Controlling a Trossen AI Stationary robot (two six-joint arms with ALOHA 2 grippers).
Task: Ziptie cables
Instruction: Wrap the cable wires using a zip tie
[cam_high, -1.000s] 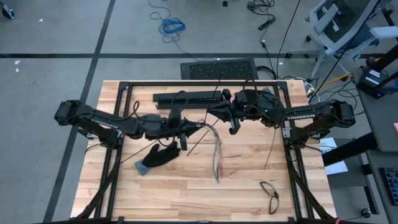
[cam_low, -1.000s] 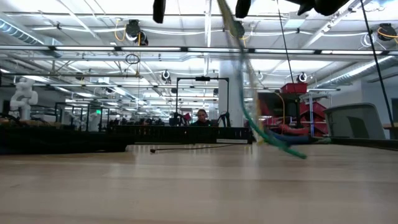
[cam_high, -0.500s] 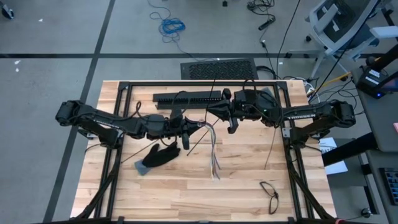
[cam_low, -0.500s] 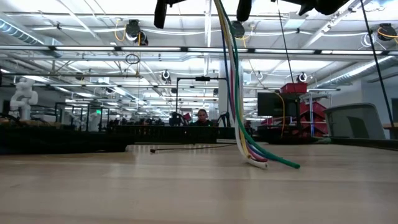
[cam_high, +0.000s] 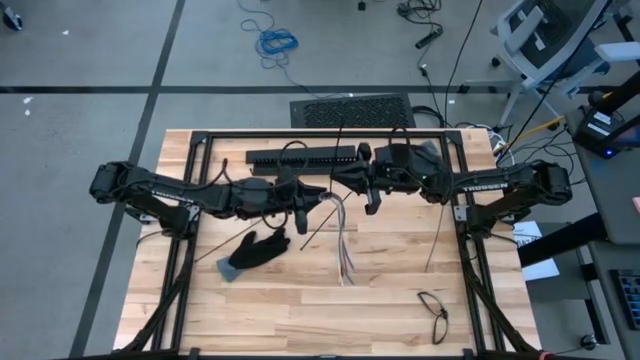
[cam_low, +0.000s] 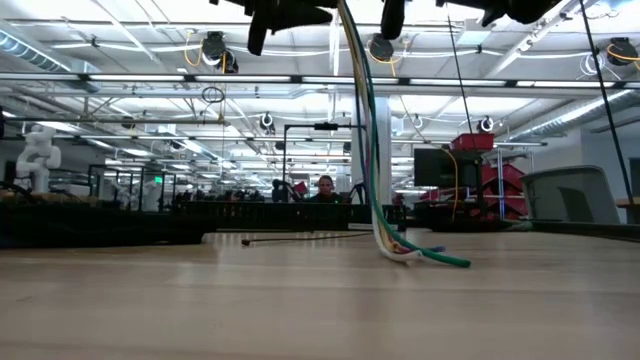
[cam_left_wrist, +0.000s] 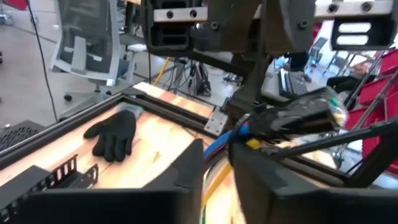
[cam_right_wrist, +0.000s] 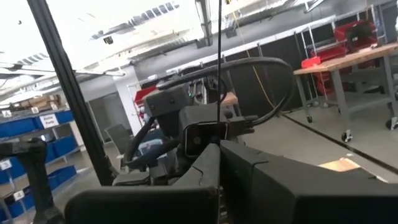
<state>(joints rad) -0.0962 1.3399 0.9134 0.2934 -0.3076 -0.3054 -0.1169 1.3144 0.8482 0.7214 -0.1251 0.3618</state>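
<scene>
While the cables (cam_high: 342, 240) hang in a limp bundle over the middle of the table (cam_high: 290, 310), their tips trailing on the wood, they look light, soft and floppy, likely to splay. Left end effector (cam_high: 300, 203) sits just beside the bundle's top, fingers a little parted around the strands. Right end effector (cam_high: 352, 172) is pinched closed on a thin black strip (cam_right_wrist: 218, 62). Best hold: high up, where the strands run together.
</scene>
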